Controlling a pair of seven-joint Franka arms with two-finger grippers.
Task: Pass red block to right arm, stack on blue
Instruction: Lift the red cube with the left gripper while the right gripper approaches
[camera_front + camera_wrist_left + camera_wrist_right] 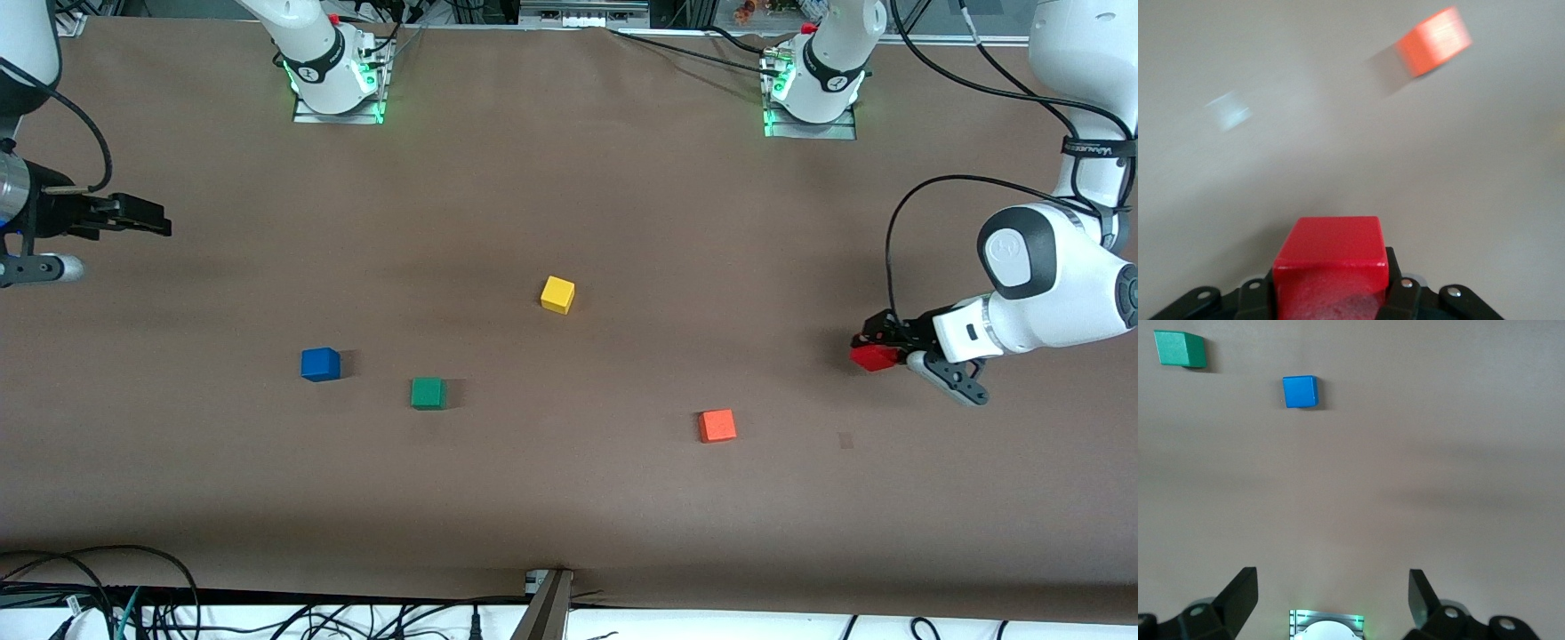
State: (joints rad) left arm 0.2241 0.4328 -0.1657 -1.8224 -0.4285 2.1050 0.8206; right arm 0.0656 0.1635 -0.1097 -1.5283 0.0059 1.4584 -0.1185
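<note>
My left gripper (869,351) is shut on the red block (874,358) and holds it low over the table at the left arm's end. In the left wrist view the red block (1331,243) sits between the black fingers of the left gripper (1331,293). The blue cube (320,364) rests on the table toward the right arm's end and also shows in the right wrist view (1300,391). My right gripper (142,215) is open and empty, up in the air at the right arm's end of the table; its fingers stand wide apart in the right wrist view (1331,583).
A green cube (428,393) lies beside the blue one, a little nearer the front camera. A yellow cube (557,294) sits mid-table. An orange-red cube (717,426) lies nearer the front camera than the left gripper's spot. Cables run along the table's edges.
</note>
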